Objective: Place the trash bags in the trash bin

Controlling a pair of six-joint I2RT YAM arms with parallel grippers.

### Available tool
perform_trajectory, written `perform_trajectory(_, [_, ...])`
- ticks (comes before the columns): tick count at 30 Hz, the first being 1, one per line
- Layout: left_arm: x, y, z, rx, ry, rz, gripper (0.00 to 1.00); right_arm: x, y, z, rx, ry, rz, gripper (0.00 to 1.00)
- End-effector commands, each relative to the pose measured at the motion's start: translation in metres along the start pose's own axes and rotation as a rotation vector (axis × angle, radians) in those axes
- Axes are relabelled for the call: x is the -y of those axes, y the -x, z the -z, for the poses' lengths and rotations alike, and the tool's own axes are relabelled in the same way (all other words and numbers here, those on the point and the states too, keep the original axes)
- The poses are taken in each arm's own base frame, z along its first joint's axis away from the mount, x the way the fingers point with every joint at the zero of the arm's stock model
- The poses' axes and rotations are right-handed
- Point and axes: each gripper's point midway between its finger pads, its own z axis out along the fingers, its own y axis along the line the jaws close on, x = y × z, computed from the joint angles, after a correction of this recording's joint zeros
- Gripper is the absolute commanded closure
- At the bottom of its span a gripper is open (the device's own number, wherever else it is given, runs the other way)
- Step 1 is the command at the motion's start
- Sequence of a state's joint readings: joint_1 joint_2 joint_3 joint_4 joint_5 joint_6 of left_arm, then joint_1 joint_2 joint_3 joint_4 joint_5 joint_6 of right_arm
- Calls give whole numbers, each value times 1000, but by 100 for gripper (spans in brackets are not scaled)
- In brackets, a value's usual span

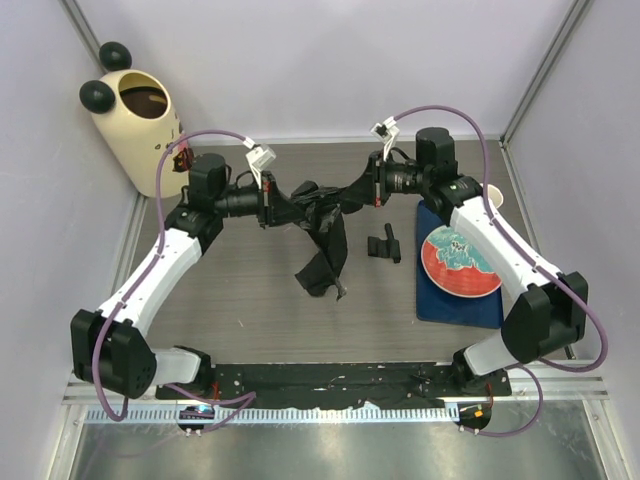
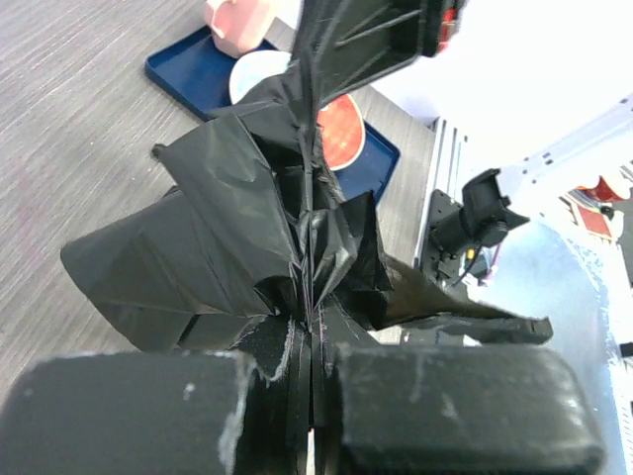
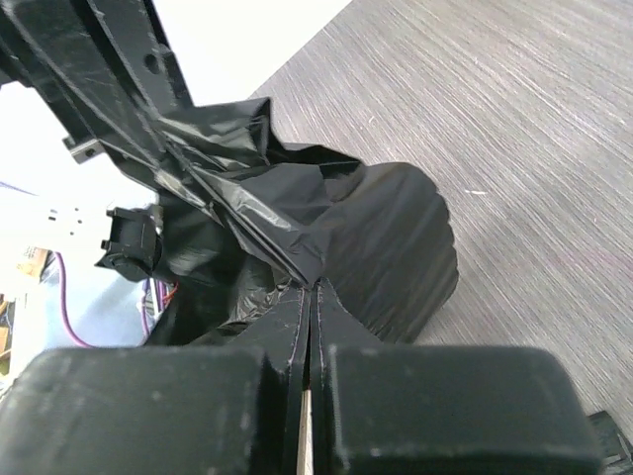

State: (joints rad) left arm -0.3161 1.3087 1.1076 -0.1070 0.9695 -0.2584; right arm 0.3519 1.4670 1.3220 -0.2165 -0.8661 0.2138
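Observation:
One black crinkly trash bag [image 1: 322, 232] hangs stretched between my two grippers above the middle of the table, its loose end drooping above the wood. My left gripper [image 1: 284, 208] is shut on the bag's left end, and the wrist view shows the plastic [image 2: 237, 228] pinched between the closed fingertips of this gripper [image 2: 315, 319]. Pinching the right end is my right gripper [image 1: 362, 186], its jaws [image 3: 313, 287] closed on a fold of the bag [image 3: 346, 223]. The cream trash bin [image 1: 132, 128] with black ball ears stands in the far left corner, mouth open.
A small black folded piece [image 1: 385, 245] lies on the table right of the bag. A blue tray [image 1: 436, 305] at the right holds a red plate [image 1: 458, 262]. A white cup [image 1: 492, 196] sits behind the right arm. Walls close in on the left, back and right.

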Motion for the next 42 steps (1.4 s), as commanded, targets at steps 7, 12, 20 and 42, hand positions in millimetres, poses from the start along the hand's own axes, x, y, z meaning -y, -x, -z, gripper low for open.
perform_trajectory(7, [34,25,29,38,-123,49,100,56,-4,4,-48,-120,-45,67])
perform_trajectory(12, [20,30,22,59,-88,112,100,29,5,30,-51,-71,-77,45])
perform_trajectory(20, [16,42,15,116,-119,179,100,-40,-18,25,-100,127,-216,40])
perform_trajectory(42, [49,44,22,115,-248,117,100,-43,33,-26,42,395,-359,7])
